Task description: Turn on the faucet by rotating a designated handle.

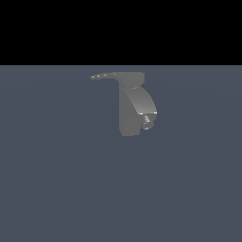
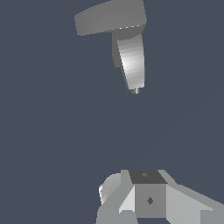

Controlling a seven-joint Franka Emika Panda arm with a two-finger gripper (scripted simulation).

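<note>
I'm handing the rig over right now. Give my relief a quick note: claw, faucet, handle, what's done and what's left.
Claw: low in the wrist view, apart from the faucet, holding nothing; open or shut cannot be told.
Faucet: upright on the floor, spout curving toward the exterior view's right.
Handle: projects from the top cap toward the exterior view's left, untouched.
Done: nothing visible.
Left: reach the handle and rotate it.

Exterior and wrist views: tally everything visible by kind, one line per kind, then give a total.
Faucet: 1
Handle on the faucet's cap: 1
Gripper, wrist view only, apart from the faucet: 1
Total: 3
</note>
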